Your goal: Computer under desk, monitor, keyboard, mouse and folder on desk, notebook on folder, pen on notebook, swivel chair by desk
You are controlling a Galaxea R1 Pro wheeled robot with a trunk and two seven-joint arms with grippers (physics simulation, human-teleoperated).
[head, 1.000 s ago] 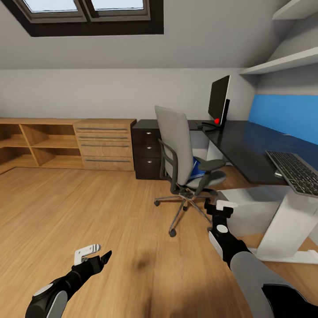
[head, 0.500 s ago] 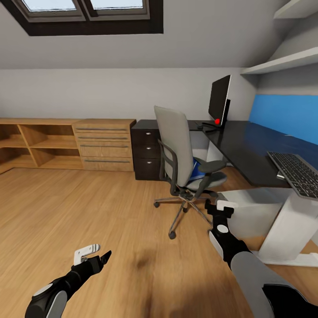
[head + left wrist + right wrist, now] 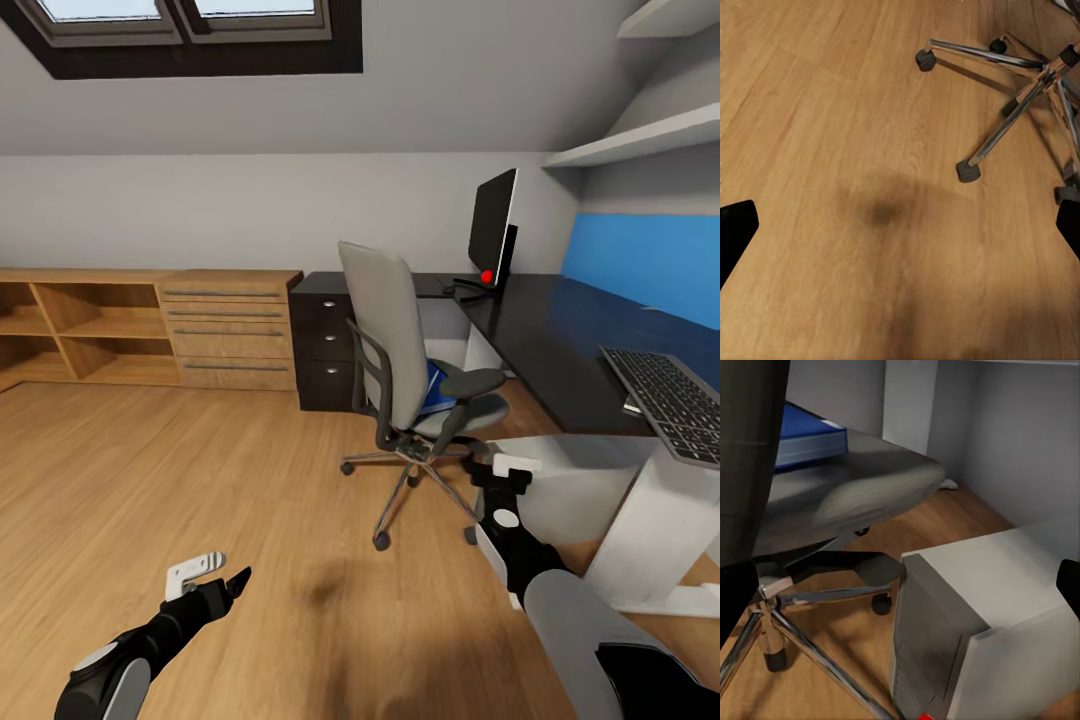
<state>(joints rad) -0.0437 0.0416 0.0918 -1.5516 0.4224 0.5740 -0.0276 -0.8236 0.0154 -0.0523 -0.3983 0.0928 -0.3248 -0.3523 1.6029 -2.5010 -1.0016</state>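
Head view: left gripper (image 3: 210,575) low over bare floor (image 3: 200,470), fingers parted, nothing between them; right gripper (image 3: 503,470) raised just short of the chair (image 3: 410,370), black fingertips spread wide, holding nothing. Beyond the right fingers, chair turned back-on, blue folder (image 3: 433,388) on the seat, mostly hidden by backrest and armrest. Desk (image 3: 560,330) further off and to the right of those fingers, monitor (image 3: 493,228) standing edge-on at its far end, keyboard (image 3: 668,400) on the near edge, cut off by the frame; black drawers (image 3: 325,345) beyond the chair back, wood chest (image 3: 235,328) beside them. Notebook and pen not made out. Left wrist view: dark fingertips (image 3: 735,232) wide apart at the frame edges, empty, floor ahead, chrome chair legs and casters (image 3: 1012,112) off to one side, partly cropped. Right wrist view: both dark fingertips at the frame edges, wide apart; ahead, grey seat edge (image 3: 847,495) blurred, folder corner (image 3: 806,435) on it, white box (image 3: 982,615) on the floor just past the fingers, partly cropped.
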